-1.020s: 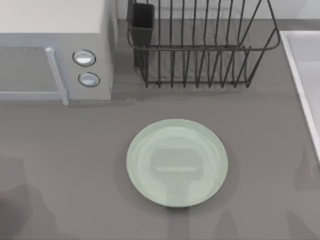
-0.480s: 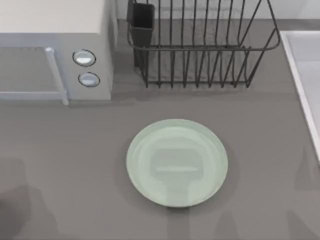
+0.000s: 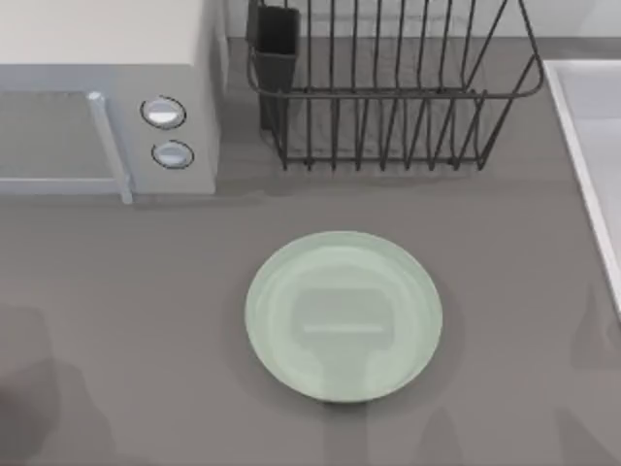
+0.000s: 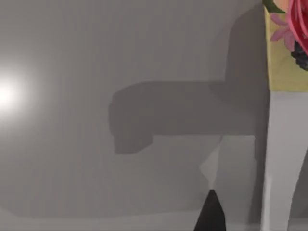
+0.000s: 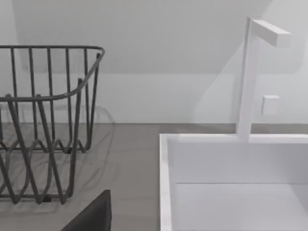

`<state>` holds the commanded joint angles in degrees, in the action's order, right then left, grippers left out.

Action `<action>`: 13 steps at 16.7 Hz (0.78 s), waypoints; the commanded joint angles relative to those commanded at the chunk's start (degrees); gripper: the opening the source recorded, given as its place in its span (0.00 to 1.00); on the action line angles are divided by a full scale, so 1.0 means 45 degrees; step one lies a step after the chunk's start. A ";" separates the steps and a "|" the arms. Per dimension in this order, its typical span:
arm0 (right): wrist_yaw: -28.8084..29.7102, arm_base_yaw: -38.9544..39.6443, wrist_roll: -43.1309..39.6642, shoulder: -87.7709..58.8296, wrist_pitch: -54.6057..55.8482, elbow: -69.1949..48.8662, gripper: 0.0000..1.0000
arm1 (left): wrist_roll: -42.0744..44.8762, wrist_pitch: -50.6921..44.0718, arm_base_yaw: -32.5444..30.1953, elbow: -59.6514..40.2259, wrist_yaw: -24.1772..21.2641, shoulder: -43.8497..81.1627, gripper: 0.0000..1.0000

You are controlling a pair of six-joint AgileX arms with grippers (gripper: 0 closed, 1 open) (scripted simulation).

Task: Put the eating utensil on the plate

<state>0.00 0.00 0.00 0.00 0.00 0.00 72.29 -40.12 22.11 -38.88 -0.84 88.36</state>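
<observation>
Nothing on the table has moved since the earlier top views. Only the soft shadows point(image 3: 29, 388) at the table's near left corner have changed outline slightly.

The round, pale mint-green glossy plate point(image 3: 343, 316) lies flat on the matte grey table point(image 3: 126, 291), about midway between left and right. It sits well in front of the black wire dish rack point(image 3: 388, 97) and touches nothing else. A dark rectangular cutlery cup point(image 3: 277, 49) sits at the rack's left end. A pale grey microwave point(image 3: 107, 116) with 2 round knobs point(image 3: 163, 113) stands at the far left. The rim of a white sink point(image 3: 587, 155) runs along the right edge.

In the left wrist view, a dark pointed part of the left gripper point(image 4: 209, 216) sits over bare grey surface that carries an arm-shaped shadow point(image 4: 159, 120). Beside it is a white shape with a yellow, pink-flowered panel point(image 4: 284, 57); I cannot tell what it is. Whether this claw is open or closed cannot be told.

In the right wrist view, a dark part of the right gripper point(image 5: 91, 216) shows low between the rack and the sink. A square white faucet point(image 5: 250, 77) rises behind the basin. This claw's state cannot be told either.
</observation>
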 joint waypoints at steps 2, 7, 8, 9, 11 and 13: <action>0.0000 0.0000 0.0000 0.0000 0.0000 0.0000 1.00 | 0.0043 -0.0731 -0.0017 -0.0469 0.0000 -0.0234 0.00; 0.0000 0.0000 0.0000 0.0000 0.0000 0.0000 1.00 | 0.0039 -0.3770 -0.0041 -0.2219 -0.0003 -0.1271 0.00; 0.0000 0.0000 0.0000 0.0000 0.0000 0.0000 1.00 | 0.0000 -0.4394 -0.0049 -0.2575 -0.0004 -0.1531 0.00; 0.0000 0.0000 0.0000 0.0000 0.0000 0.0000 1.00 | -0.0034 -0.4894 -0.0052 -0.2901 -0.0004 -0.1766 0.00; 0.0000 0.0000 0.0000 0.0000 0.0000 0.0000 1.00 | -0.0093 -0.5510 -0.0053 -0.3345 -0.0004 -0.2100 0.00; 0.0000 0.0000 0.0000 0.0000 0.0000 0.0000 1.00 | -0.0103 -0.5626 -0.0051 -0.3435 -0.0004 -0.2165 0.00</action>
<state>0.00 0.00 0.00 0.00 0.00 0.00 71.82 -65.44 21.88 -54.33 -0.85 78.61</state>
